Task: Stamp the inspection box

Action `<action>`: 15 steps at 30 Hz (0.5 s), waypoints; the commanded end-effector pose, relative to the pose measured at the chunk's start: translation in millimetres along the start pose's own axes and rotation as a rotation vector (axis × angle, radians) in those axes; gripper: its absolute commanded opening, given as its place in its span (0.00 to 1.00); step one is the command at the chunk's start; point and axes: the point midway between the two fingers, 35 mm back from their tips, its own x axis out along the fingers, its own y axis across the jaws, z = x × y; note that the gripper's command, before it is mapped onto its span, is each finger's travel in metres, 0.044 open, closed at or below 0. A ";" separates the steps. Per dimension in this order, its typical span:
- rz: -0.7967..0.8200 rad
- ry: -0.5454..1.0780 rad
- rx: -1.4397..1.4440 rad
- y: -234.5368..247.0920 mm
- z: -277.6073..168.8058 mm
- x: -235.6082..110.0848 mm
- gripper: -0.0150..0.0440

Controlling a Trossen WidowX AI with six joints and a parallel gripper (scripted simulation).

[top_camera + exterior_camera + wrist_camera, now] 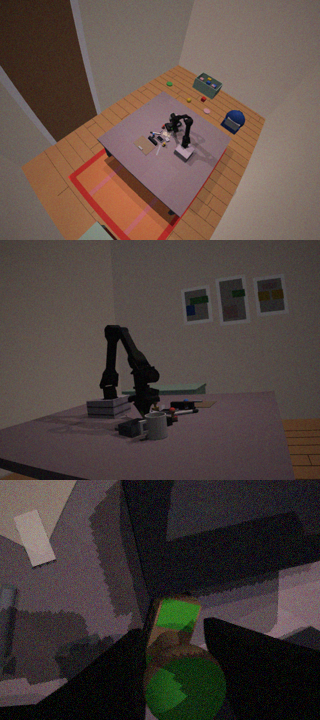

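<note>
My gripper (174, 634) (171, 126) (144, 411) is shut on the PASS stamp (186, 690), a wooden stamp with a round green knob and a green label on its block. It holds the stamp low over the table, upright between the two dark fingers. A dark flat rectangle, which looks like the ink pad (234, 540), lies just beyond the stamp's block in the wrist view. The white card (166, 134) lies on the table a little towards the front of the gripper. I cannot tell whether the stamp touches the table.
A grey mug (155, 426) and a dark box (129, 427) stand close in front of the gripper. A red-knobbed stamp (163, 126) (172, 409), a yellow-knobbed stamp (163, 144), a marker (186, 411) and a brown mat (146, 143) lie nearby. The arm's base (183, 152) stands to the right.
</note>
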 end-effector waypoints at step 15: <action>0.001 -0.002 -0.005 -9.6 1.1 -107.0 0.69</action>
